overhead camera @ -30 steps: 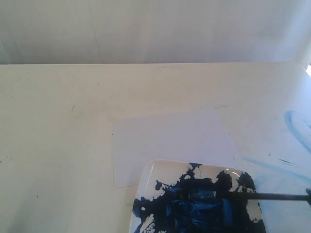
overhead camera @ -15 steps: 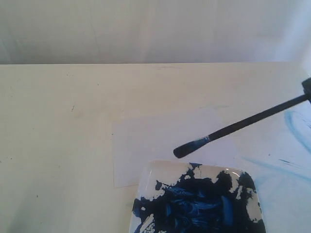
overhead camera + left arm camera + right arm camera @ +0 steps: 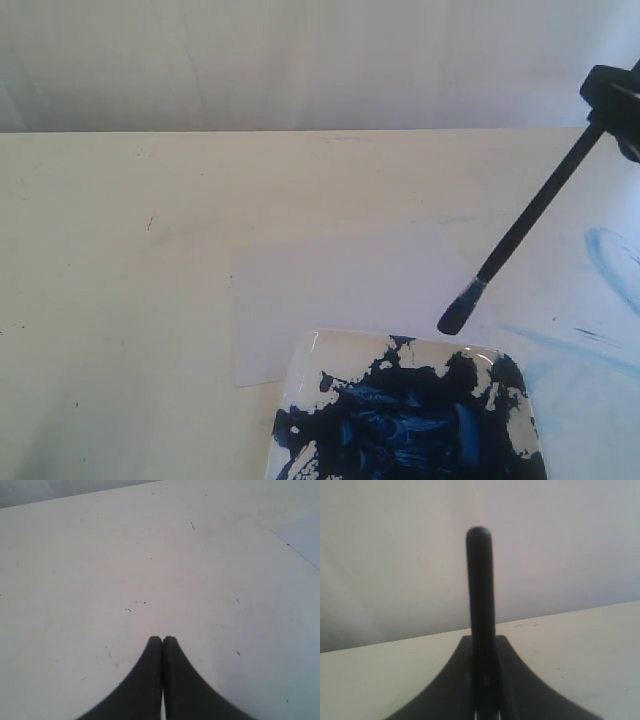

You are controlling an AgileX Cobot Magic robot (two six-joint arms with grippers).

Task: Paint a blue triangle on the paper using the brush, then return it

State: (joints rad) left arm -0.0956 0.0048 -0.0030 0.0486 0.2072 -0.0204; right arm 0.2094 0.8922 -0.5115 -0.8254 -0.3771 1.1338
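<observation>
We see a long thin black brush with a silver ferrule and wet dark-blue bristles [image 3: 521,225] slanting down from the black right gripper [image 3: 610,98] at the upper right edge of the exterior view. Its tip hangs at the near right corner of the pale, faintly lavender rectangular sheet of paper [image 3: 340,290], just beyond the far rim of the white square dish smeared with dark-blue paint [image 3: 308,352]. We cannot tell whether the bristles touch the sheet. No blue triangle is on the paper yet, so we judge the step in hand to be loading the tip with paint for the first stroke. To do it well, we would carry the tip over the paint in the dish, lower it gently until only the bristles dip in, and hold the handle's tilt steady for a thick, even coat. The thin sheet lies loose on the cream table [image 3: 120,300], so a hard drag might shift it. The right wrist view adds what the exterior view cuts off: two fingers pinched narrowly on the handle, its rounded butt standing up between them. Only the left wrist view shows the black left gripper [image 3: 162,641], its fingers pressed together, holding nothing, above the table. Only the exterior view shows pale light-blue smears [image 3: 596,243] on the table's right side.
</observation>
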